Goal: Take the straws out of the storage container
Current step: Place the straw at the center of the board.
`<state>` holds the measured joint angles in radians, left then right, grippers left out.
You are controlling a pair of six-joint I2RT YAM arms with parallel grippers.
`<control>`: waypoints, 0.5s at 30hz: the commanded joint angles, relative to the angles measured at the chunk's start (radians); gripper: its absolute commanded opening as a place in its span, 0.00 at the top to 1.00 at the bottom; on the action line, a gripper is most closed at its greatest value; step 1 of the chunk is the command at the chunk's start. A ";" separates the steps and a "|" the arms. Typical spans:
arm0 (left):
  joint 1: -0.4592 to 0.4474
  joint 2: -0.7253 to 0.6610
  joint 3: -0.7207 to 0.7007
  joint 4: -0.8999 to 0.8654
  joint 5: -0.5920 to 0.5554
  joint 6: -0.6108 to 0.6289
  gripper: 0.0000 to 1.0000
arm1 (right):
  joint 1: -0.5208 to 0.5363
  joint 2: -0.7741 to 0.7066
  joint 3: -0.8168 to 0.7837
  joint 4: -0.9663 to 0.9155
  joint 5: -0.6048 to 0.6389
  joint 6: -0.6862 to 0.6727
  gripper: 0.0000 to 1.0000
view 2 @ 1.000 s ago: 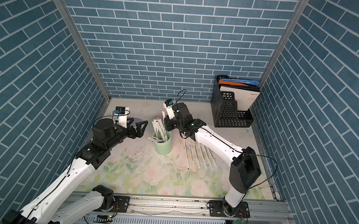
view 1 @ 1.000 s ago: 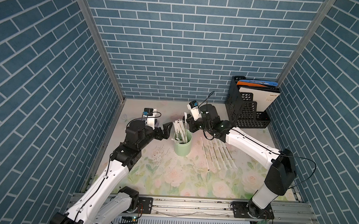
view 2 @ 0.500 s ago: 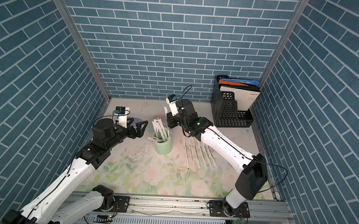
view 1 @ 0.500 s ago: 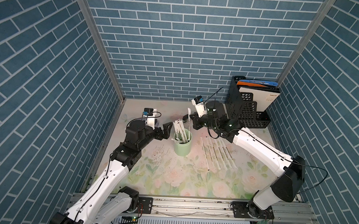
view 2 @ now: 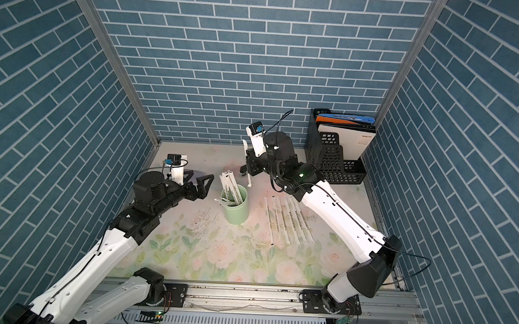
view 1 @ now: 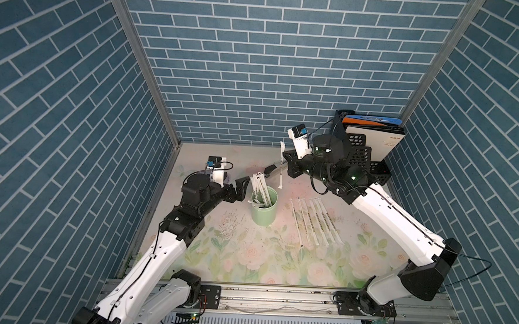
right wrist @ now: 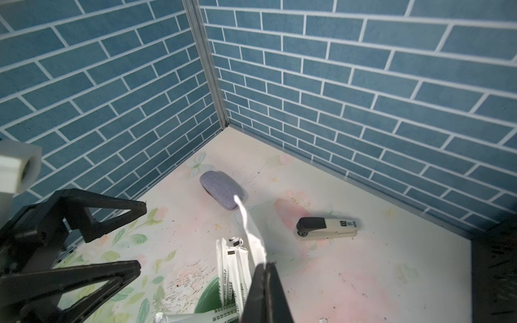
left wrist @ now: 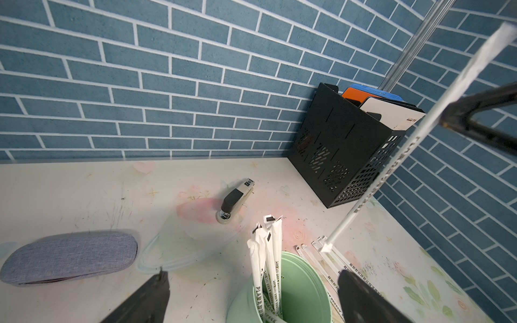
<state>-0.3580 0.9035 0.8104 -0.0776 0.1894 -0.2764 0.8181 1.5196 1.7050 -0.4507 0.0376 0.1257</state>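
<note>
Step in hand: judging by the pose, one straw is clear of the container and needs carrying to the row on the mat.
Right gripper (view 1: 283, 166): pressed together on a single thin white paper-wrapped straw with dark lettering (view 1: 281, 157), which hangs nearly upright in the air, with its low end above the table between the cup and the black perforated file holder (view 1: 359, 155).
Left gripper (view 2: 198, 180): spread wide and empty, just beside the cup and not touching it.
Container: the pale mint-green cylindrical cup (view 1: 263, 213) stands upright on the floral table mat (view 1: 247, 259), with several more wrapped straws (view 1: 259, 188) leaning inside it.
Laid-out row: several straws (view 1: 313, 223) lie side by side on the mat, near the cup on the right arm's side.
Doing it well: swing the hanging straw wide of the cup's leaning bundle, lower its bottom end beside the row, tip it flat and parallel, then release.
Risk: the wrapper looks light and slippery, so a high drop could make it roll or scatter the row.
</note>
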 commanded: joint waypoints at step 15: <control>-0.002 0.001 0.008 0.003 0.015 0.001 0.00 | -0.082 -0.035 0.129 -0.428 0.263 -0.061 1.00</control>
<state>-0.3580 0.9035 0.8108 -0.0772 0.1967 -0.2764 0.7654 1.5013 1.8591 -0.7856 0.2626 0.0517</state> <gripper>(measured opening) 0.995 0.023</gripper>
